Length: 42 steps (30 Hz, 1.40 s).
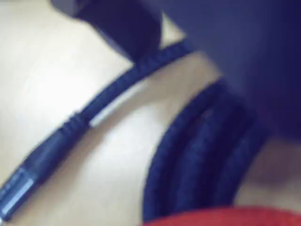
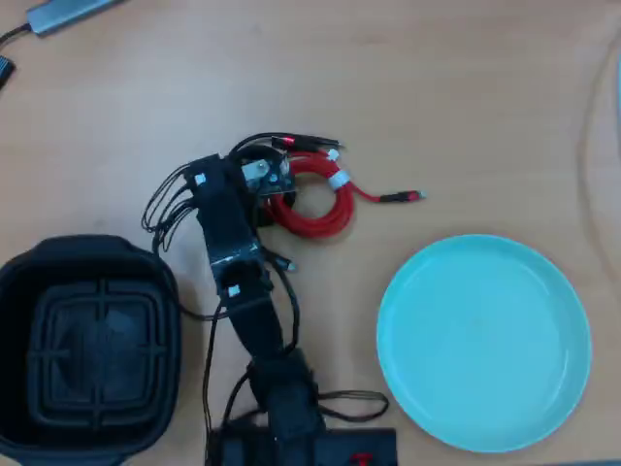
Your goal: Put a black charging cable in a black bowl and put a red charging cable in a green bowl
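The overhead camera is fixed above the table (image 2: 456,87) and faces straight down. It stands far enough off to frame my whole arm (image 2: 243,282), the black bowl (image 2: 19,291) at the left edge, the green bowl (image 2: 485,340) at the right, and the red charging cable (image 2: 315,209) between them. My wrist camera rides on my arm and looks down at the tabletop (image 1: 51,61) from very close range, so its picture is blurred. It shows the black charging cable (image 1: 202,146) and a red strip along its bottom edge. The two views share the cable area at my arm's tip.
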### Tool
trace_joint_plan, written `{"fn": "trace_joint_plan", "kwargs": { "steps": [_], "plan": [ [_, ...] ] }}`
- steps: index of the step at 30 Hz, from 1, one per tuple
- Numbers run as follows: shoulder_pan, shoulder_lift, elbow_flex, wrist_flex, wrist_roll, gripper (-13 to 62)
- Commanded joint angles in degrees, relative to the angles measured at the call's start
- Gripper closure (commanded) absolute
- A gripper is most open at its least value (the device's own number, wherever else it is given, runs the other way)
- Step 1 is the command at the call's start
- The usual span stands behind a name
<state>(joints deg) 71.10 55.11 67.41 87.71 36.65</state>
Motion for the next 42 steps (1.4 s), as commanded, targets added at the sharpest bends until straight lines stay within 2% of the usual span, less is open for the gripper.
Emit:
{"fn": "trace_joint_plan", "kwargs": {
  "steps": [1,4,10,11,13,24,30,42],
  "plan": [
    [1.0,-0.3,-1.8,0.0,1.6,-1.0],
    [0.9,-0.2,-1.8,0.1,1.8,14.3],
    [0.6,0.3,-1.9,0.1,1.9,58.2],
    [0.6,0.3,-2.1,0.0,1.9,58.7],
    [0.7,0.2,-2.1,0.1,1.9,54.8],
    [-2.7,1.5,-2.2,0.4,2.6,55.9],
    [-5.0,14.8,-2.7,0.4,2.4,55.8],
    [-8.3,27.3,-2.7,0.4,-0.9,55.9]
  ]
}}
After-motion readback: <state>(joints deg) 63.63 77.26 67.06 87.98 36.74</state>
